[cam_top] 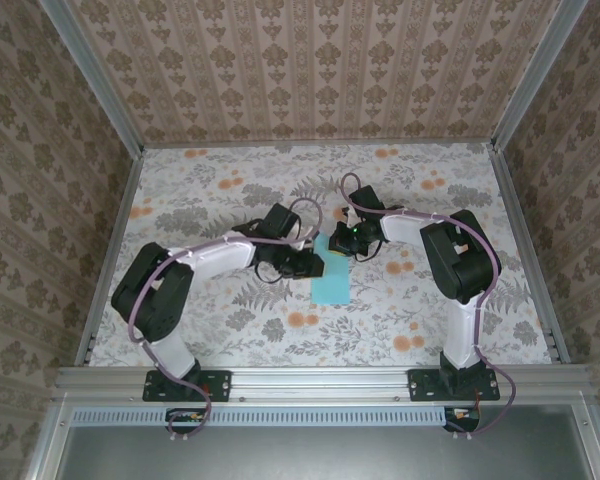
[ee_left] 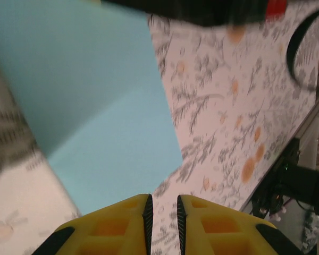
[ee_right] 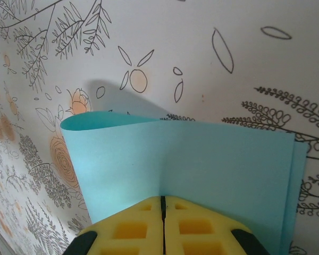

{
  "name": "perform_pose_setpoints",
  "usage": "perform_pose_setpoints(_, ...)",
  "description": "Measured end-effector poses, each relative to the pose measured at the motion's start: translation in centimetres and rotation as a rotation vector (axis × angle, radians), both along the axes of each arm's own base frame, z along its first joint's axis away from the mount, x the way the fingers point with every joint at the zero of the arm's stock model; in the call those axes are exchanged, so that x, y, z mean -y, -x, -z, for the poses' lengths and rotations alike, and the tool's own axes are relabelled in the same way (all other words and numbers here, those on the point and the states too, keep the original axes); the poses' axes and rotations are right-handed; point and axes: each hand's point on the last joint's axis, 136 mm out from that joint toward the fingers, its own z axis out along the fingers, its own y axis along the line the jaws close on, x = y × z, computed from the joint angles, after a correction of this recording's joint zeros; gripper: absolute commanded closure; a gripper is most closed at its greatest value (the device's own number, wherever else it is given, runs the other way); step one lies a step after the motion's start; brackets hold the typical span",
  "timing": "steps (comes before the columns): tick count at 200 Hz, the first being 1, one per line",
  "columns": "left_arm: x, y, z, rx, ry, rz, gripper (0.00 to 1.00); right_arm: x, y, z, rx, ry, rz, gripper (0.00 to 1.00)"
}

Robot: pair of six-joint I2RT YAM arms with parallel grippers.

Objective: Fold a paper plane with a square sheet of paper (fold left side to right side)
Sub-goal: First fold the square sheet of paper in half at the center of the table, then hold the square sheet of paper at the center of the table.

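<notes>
Floral-print tabletop (cam_top: 430,300), enclosed by wallpapered walls (cam_top: 310,70), carries the square sheet of paper (cam_top: 332,282) at centre frame, between both arms.

1. Sheet: light blue, doubled over into 2 layers. In the right wrist view the sheet (ee_right: 202,170) has a rounded, uncreased bend at upper left, and the lower layer shows past the upper one at the right edge.
2. Right end effector (ee_right: 162,212): jaws pressed together, tips over the sheet's far end, likely to pin both layers in register.
3. Left end effector (ee_left: 162,212): jaws slightly apart, nothing between them, just beside the sheet's (ee_left: 95,106) corner, probably positioned to flatten the bend.
</notes>
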Motion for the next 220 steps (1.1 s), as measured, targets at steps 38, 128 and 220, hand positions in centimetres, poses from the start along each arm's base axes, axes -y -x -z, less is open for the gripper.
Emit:
perform_pose_setpoints(38,1.4,-2.2,2.6,-0.015,-0.028,0.013,0.77,0.0,0.0,0.0,0.0,0.0,0.0,0.92)
perform_pose_setpoints(128,1.4,-1.3,5.8,-0.054,-0.094,0.038,0.78,0.1,-0.1,-0.4,0.011,0.0,-0.003,0.84)
perform_pose_setpoints(220,1.4,-0.9,6.1,-0.055,-0.097,0.039,0.78,2.4,5.9,-5.5,0.079,0.012,-0.015,0.9)
